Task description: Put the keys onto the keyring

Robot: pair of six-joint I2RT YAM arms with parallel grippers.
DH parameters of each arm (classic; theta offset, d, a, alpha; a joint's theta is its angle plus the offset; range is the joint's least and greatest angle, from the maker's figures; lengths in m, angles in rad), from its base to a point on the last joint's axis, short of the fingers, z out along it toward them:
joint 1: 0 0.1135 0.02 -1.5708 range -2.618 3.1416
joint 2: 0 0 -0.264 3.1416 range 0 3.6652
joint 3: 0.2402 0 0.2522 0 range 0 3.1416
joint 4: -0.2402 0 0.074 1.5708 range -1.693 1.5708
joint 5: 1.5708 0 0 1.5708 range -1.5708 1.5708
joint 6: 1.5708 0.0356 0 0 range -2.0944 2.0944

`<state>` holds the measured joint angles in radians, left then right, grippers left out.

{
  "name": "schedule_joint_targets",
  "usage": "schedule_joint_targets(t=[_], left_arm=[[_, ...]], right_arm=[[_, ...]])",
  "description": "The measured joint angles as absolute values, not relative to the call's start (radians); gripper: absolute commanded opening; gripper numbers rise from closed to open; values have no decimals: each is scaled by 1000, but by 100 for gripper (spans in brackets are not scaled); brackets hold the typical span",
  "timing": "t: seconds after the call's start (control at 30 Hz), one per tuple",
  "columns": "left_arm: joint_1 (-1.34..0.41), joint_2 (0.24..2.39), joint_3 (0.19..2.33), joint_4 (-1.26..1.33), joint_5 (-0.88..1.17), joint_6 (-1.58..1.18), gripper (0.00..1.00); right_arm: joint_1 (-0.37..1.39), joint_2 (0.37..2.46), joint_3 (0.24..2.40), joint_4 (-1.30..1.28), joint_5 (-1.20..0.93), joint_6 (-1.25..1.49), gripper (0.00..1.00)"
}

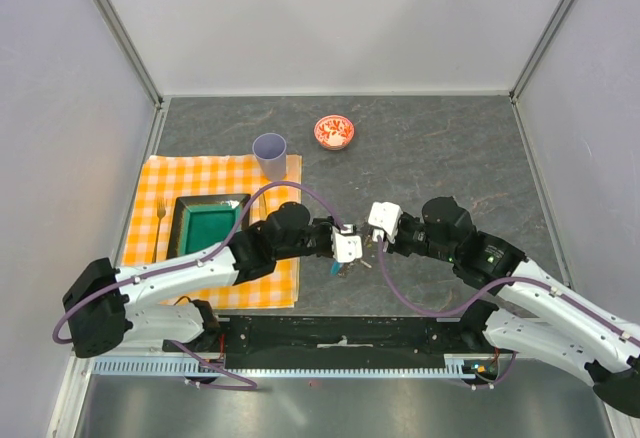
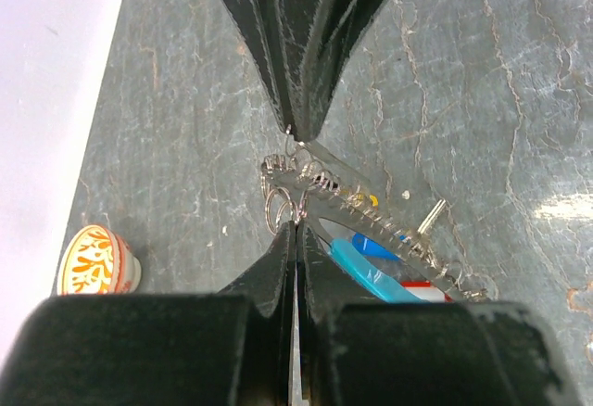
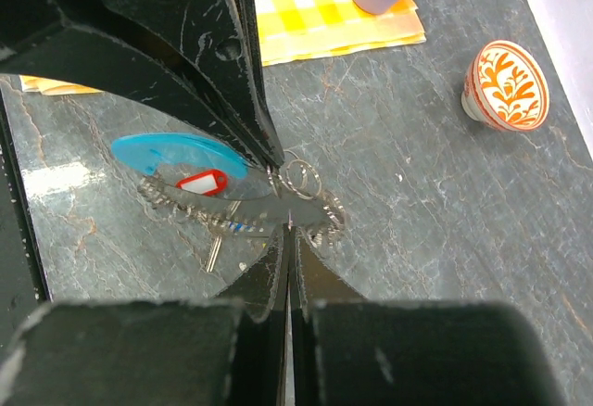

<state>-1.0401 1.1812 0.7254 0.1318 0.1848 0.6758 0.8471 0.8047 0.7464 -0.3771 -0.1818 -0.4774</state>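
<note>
**A:** Left gripper [image 2: 295, 236] has its jaws pressed tight together, pinching the keyring [image 3: 176, 156] wire! The right gripper [image 3: 289, 236] is clamped on it too, coming in from four o'clock.

**B:** The keyring is in the air between the grippers. It's a thin grey loop with a light-blue crescent, and the keys [image 2: 431, 216] cluster at it. The red tag [image 3: 202, 183] has a white panel, unreadable.

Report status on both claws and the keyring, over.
Both shut: left claw and right claw pinch the keyring from opposite sides. Tagged keys bunched at it. Nothing in the way; bowl and cup stand well off.
</note>
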Motion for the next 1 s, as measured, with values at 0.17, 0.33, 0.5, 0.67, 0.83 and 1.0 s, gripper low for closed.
schedule_joint_targets(t=[0.17, 0.33, 0.5, 0.67, 0.83, 1.0], left_arm=[[-1040, 1181, 691, 164, 185, 642, 2], [-1036, 1180, 653, 224, 186, 603, 2], [-1034, 1178, 630, 250, 186, 583, 2], [-1032, 1177, 625, 268, 186, 572, 2], [-1029, 1177, 621, 284, 186, 567, 2], [-1028, 1177, 620, 293, 187, 565, 2]], right_arm=[[847, 819, 746, -378, -183, -477, 0], [847, 831, 746, -376, -186, -477, 0], [847, 842, 746, -375, -191, -477, 0], [847, 855, 744, -372, -205, -476, 0], [847, 867, 737, -364, -212, -476, 0], [847, 870, 729, -359, -212, -476, 0]])
